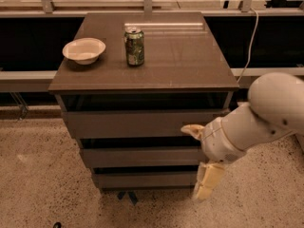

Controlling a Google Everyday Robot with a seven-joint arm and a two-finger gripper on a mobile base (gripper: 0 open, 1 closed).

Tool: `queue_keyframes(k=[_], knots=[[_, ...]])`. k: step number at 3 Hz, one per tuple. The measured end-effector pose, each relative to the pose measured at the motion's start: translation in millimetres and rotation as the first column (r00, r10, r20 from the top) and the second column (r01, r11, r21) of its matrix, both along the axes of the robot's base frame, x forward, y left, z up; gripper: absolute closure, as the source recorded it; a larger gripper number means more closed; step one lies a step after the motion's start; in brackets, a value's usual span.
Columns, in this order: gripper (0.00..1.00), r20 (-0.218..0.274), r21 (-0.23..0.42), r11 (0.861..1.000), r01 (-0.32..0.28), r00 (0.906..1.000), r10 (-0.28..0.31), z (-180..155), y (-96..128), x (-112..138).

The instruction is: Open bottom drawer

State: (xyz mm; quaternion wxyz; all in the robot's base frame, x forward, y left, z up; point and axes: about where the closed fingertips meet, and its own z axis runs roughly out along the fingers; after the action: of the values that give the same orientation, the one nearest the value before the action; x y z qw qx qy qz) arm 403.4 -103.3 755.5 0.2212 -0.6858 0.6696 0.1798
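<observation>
The bottom drawer (142, 179) is the lowest dark grey-brown front of the three-drawer cabinet (142, 75). It sits pushed in under the middle front (140, 156) and the top front (137, 124). My gripper (190, 162) is open at the cabinet's front right. Its upper finger (191, 129) lies in front of the top front's right end. Its lower finger (207, 182) hangs beside the bottom drawer's right end. Whether a finger touches the drawer I cannot tell.
A white bowl (84, 50) and a green can (134, 46) stand on the cabinet top. A rail and a dark ledge (28, 75) run behind the cabinet. A cable (249, 42) hangs at the back right. Speckled floor (42, 184) lies around the cabinet.
</observation>
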Motion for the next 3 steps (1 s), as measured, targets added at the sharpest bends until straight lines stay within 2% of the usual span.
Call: queue_keyframes(k=[1,2,3], knots=[[0.00,-0.019,0.083,0.996,-0.019,0.9996,0.020,-99,19,0],[0.00,0.046,0.122,0.993,0.002,0.9989,-0.007,-174,18,-9],[0.00,0.074,0.115,0.993,0.024,0.9967,-0.032,-166,18,4]])
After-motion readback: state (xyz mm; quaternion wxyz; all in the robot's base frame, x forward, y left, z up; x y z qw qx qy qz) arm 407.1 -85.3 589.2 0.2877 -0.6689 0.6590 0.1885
